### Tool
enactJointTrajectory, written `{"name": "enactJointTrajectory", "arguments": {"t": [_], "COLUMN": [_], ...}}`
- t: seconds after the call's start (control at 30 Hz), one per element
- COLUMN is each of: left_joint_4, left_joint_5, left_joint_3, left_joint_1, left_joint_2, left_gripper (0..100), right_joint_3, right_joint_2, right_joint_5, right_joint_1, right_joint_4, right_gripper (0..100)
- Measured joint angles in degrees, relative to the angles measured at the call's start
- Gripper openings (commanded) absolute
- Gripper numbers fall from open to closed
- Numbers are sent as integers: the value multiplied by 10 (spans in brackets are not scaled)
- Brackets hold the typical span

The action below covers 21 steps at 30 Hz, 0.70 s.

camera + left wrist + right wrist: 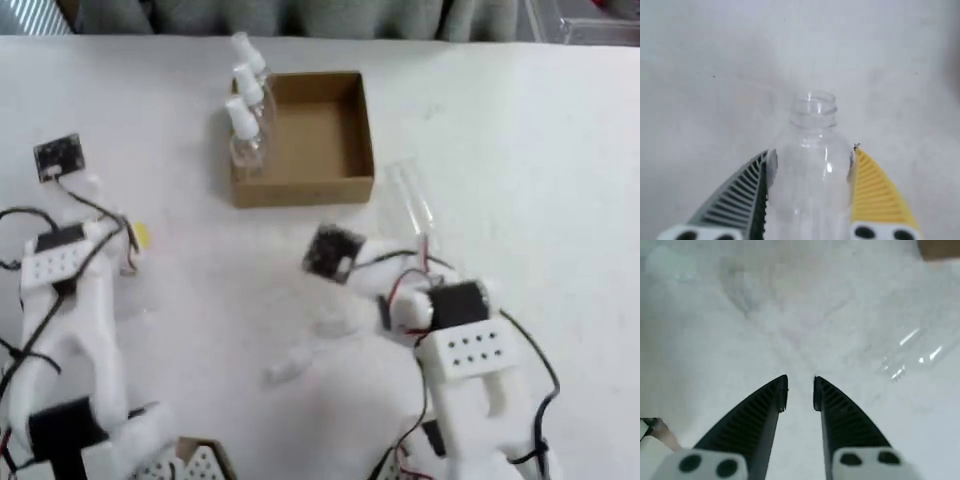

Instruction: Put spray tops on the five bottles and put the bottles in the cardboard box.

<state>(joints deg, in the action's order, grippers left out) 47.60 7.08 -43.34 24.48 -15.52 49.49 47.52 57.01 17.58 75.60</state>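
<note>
Item 1. Left jaws: closed on a clear bottle (810, 165), ribbed pads on either side of its body. Its threaded neck is bare and points away from the wrist. Your risk: the wall is smooth and thin, so if you press a top on off-axis, the bottle may twist or slide out of the grip.

Item 2. Right jaws: nearly closed, with a narrow gap and nothing between them, hanging over bare counter (520, 130). Your risk: you must open them before any pick, or they will push the part away.

Item 3. Small white piece (285, 368) on the counter between the two arms, likely a spray top. Your risk: it is light and lies flat, so a low approach could flick it aside.

Item 4. Second clear bottle (410, 200), on its side just beyond the right arm and near the box. Your risk: a nudge will roll it.

Item 5. Cardboard box (300, 190), far centre, with three capped bottles (247, 105) at its left wall. You cannot tell whether they are inside or just beside it. Your risk: a bottle carried in low could knock them over.
</note>
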Motion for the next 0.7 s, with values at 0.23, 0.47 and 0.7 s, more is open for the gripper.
{"name": "enactJointTrajectory", "arguments": {"t": [0.23,0.47,0.7], "left_joint_4": [0,0,0], "left_joint_5": [0,0,0], "left_joint_3": [75,81,81], "left_joint_1": [39,39,39], "left_joint_2": [106,111,116], "left_gripper": [21,21,21], "right_joint_3": [0,0,-1], "right_joint_2": [0,-84,-168], "right_joint_5": [121,205,224], "right_joint_1": [47,62,99], "right_joint_4": [25,25,-32], "right_gripper": [202,205,205]}}
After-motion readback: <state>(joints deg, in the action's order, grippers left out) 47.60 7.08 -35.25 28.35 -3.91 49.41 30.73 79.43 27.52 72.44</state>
